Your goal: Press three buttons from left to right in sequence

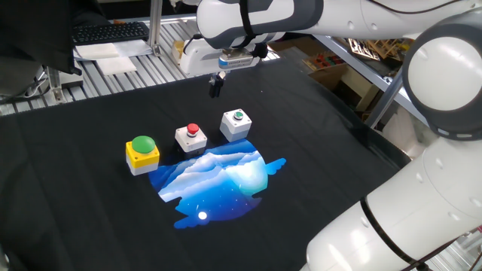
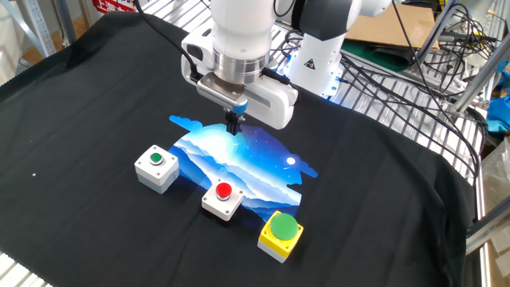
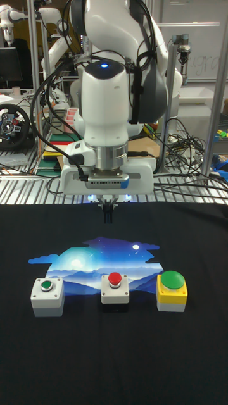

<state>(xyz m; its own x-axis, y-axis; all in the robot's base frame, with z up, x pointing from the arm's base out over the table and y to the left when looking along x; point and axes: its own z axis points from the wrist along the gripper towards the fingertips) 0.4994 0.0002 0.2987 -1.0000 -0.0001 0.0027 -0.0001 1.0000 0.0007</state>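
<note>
Three buttons sit in a row on the black cloth. The big green dome on a yellow box (image 1: 143,144) (image 2: 281,227) (image 3: 172,281) is at one end. The small red button on a white box (image 1: 192,129) (image 2: 224,191) (image 3: 114,279) is in the middle. The small green button on a white box (image 1: 238,116) (image 2: 156,159) (image 3: 47,286) is at the other end. My gripper (image 1: 216,85) (image 2: 233,121) (image 3: 109,215) hangs in the air beyond the row, roughly in line with the red button, touching nothing. Its fingertips are pressed together, with nothing between them.
A blue mountain-scene patch (image 1: 218,177) (image 2: 239,163) lies on the black cloth (image 1: 90,113) beside the buttons. A keyboard (image 1: 109,32) and papers sit on the roller rack past the cloth's edge. The robot base (image 2: 315,56) and cables stand at the table's side.
</note>
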